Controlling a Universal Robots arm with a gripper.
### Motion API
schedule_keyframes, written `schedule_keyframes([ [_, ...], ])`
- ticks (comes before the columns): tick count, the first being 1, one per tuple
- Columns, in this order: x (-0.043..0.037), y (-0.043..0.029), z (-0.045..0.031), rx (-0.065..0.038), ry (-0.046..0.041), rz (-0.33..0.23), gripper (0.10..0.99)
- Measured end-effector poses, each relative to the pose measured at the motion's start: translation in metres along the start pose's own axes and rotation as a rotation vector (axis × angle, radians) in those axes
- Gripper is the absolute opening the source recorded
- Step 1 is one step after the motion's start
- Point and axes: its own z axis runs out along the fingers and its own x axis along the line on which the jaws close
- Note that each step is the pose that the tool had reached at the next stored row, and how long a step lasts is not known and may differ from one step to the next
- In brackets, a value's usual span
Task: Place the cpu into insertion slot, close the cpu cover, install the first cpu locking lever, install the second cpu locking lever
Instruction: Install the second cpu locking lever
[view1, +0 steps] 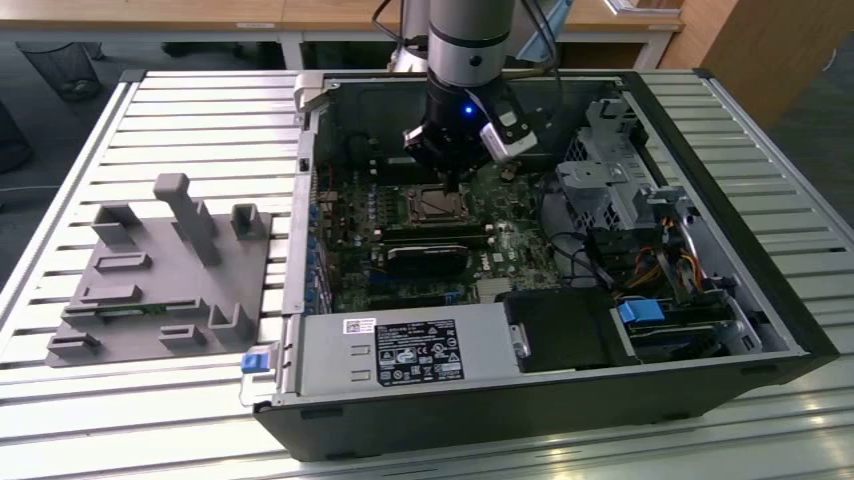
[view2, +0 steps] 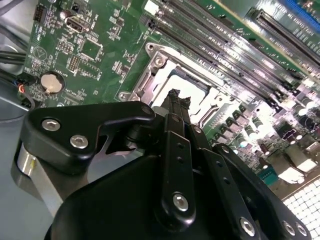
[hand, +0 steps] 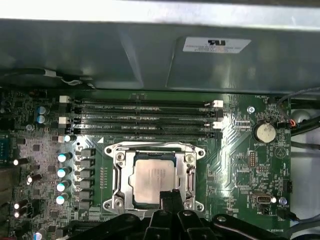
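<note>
Inside the open case (view1: 747, 250) on a slatted table (view1: 200, 100), we see the cpu (hand: 154, 177) seated in the slot (hand: 120, 172), directly beneath our gripper (hand: 169, 196), fingers together, holding nothing.

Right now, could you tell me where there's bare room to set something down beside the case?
Free: the slatted table beyond the grey fixture, and the strip at the exterior view's right of the case. Crowded: inside the case, where the gripper hangs over the cpu in its slot, with memory slots alongside.
</note>
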Motion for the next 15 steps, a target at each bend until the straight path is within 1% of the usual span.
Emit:
schedule_keyframes([
  [4, 0.0, -0.0039, -0.0002, -0.001, -0.0001, 0.0, 0.106],
  [15, 0.0001, -0.007, -0.0003, -0.001, -0.0001, 0.0, 0.106],
])
